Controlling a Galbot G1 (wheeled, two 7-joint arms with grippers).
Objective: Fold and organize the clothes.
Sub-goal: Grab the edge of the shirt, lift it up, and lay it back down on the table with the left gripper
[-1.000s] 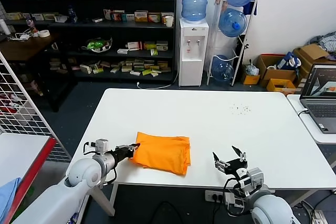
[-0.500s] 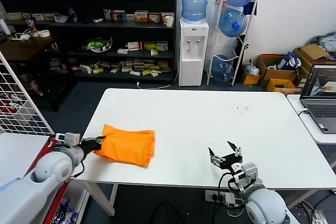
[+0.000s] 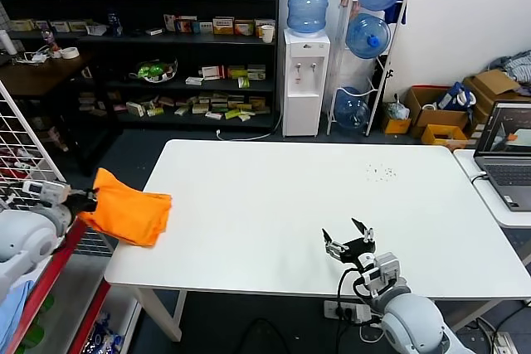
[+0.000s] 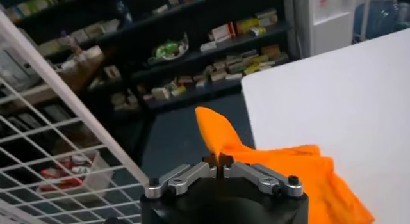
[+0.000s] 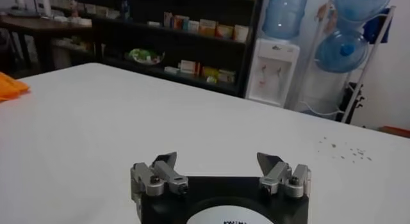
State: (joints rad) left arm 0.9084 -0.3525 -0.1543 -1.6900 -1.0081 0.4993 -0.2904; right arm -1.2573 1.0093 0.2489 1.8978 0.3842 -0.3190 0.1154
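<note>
The folded bright orange T-shirt (image 3: 126, 216) hangs over the white table's (image 3: 315, 205) left edge, partly past it. My left gripper (image 3: 86, 200) is shut on the shirt's left edge, out beyond the table's side. In the left wrist view the jaws (image 4: 218, 162) pinch a fold of orange fabric (image 4: 282, 168), with the rest trailing onto the table corner. My right gripper (image 3: 348, 240) is open and empty, low over the table's front edge; its wrist view shows the spread fingers (image 5: 218, 164) and a bit of the shirt (image 5: 9, 88) far off.
A white wire rack (image 3: 33, 163) and a red-edged cart (image 3: 50, 275) with a light blue cloth (image 3: 10, 308) stand left of the table. Dark shelves (image 3: 166, 39), a water dispenser (image 3: 305, 72) and a bottle rack stand behind. A laptop (image 3: 506, 151) sits at the right.
My left gripper has pulled the orange shirt leftward across the table, from the front middle to past the left edge. My right gripper has shifted slightly left, still open.
</note>
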